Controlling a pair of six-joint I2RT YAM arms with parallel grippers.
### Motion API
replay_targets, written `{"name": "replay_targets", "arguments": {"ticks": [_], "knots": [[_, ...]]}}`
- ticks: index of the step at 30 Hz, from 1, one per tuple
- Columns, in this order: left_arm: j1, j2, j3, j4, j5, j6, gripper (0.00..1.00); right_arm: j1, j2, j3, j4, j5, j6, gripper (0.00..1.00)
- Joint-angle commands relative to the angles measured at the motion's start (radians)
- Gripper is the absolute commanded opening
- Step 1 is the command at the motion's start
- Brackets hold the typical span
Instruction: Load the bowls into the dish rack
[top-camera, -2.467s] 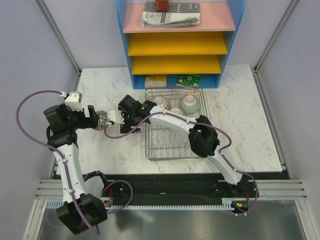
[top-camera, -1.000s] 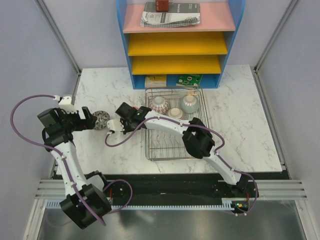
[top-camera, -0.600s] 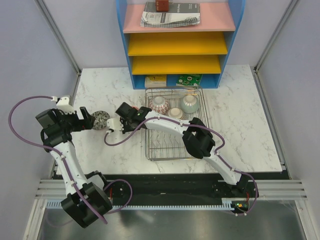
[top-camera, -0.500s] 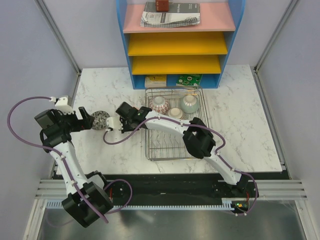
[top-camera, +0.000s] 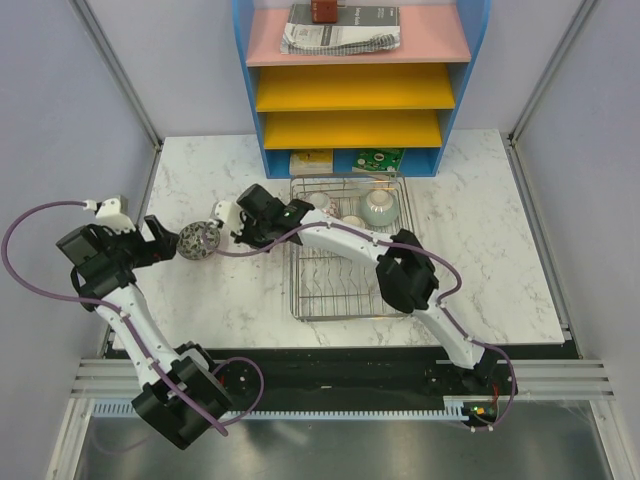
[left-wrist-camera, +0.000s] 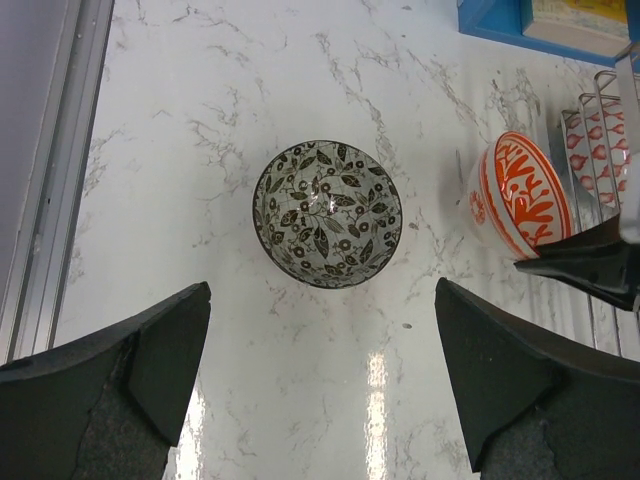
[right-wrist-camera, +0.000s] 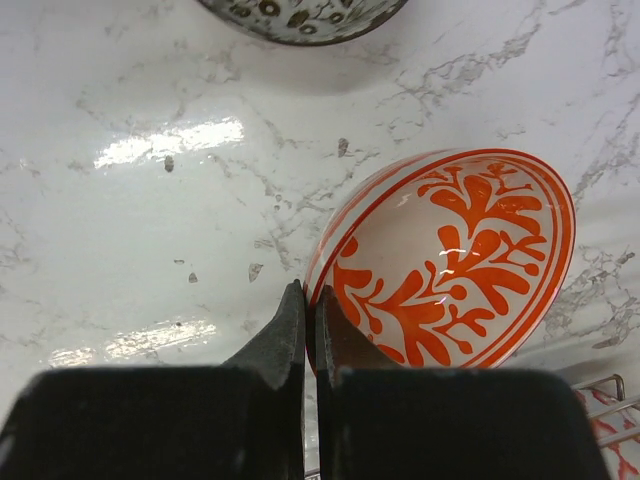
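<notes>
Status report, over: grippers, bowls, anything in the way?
Right gripper shut on red-orange bowl rim, beside dish rack. Left gripper open, short of grey-brown bowl. No obstruction seen.

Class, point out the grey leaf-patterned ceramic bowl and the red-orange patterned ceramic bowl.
grey leaf-patterned ceramic bowl (left-wrist-camera: 327, 213): left wrist view, centre of its inside.
red-orange patterned ceramic bowl (right-wrist-camera: 450, 265): right wrist view, its patterned inside.

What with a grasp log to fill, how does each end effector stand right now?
Left end effector: open, empty.
Right end effector: closed on the orange bowl, at its rim.
</notes>
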Motion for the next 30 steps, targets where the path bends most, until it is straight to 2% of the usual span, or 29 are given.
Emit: {"name": "replay_targets", "arguments": {"ticks": [1,9,20,25,27,28,30], "knots": [[0.016,-0.006,-0.001,0.028,0.05,-0.031,1.0,-0.055,-0.115,0.087,0.104,-0.109,0.176,0.0],[0.027,-0.004,-0.001,0.028,0.054,-0.031,1.0,-0.116,-0.196,0.096,0.137,-0.327,0.386,0.0],[0.033,-0.012,-0.001,0.026,0.056,-0.019,1.0,-0.184,-0.36,-0.008,0.273,-0.615,0.628,0.0],[0.035,-0.006,0.01,0.009,0.117,-0.002,1.0,-0.244,-0.479,-0.223,0.409,-0.721,0.768,0.0],[0.035,-0.007,0.018,0.005,0.143,-0.001,1.0,-0.279,-0.549,-0.362,0.527,-0.788,0.831,0.0],[0.035,-0.009,0.022,0.0,0.155,0.004,1.0,-0.294,-0.572,-0.411,0.579,-0.813,0.919,0.0],[0.033,-0.019,0.027,-0.004,0.191,0.009,1.0,-0.334,-0.647,-0.579,0.805,-0.883,1.027,0.0]]}}
